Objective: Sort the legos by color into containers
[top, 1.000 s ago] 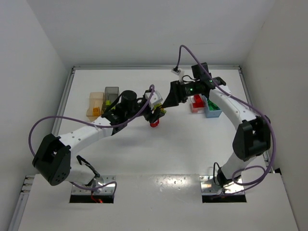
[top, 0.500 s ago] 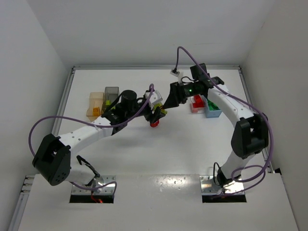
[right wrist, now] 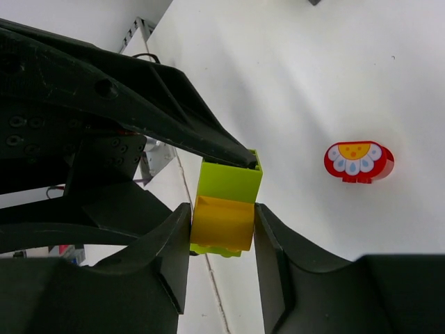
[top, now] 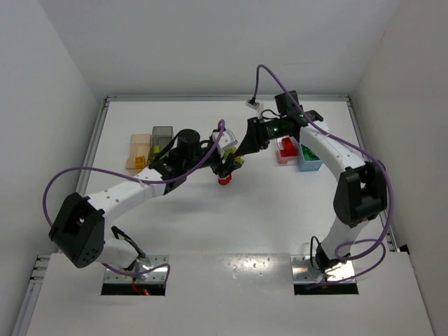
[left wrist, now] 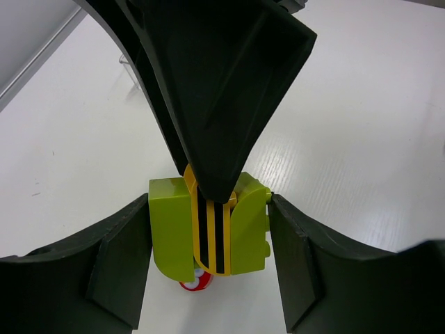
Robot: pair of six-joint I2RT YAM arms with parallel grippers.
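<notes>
Left wrist, left gripper and right gripper both clamp green-orange cluster — middle hidden

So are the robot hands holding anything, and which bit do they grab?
Both hold one lego cluster. The left gripper squeezes the lime green brick by its sides; the right gripper pinches the yellow brick stuck in it.

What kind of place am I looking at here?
Probably a robotics lab test cell: a white table boxed in by plain white walls, two robot arms bolted at its edge, small sorting bins.
</notes>
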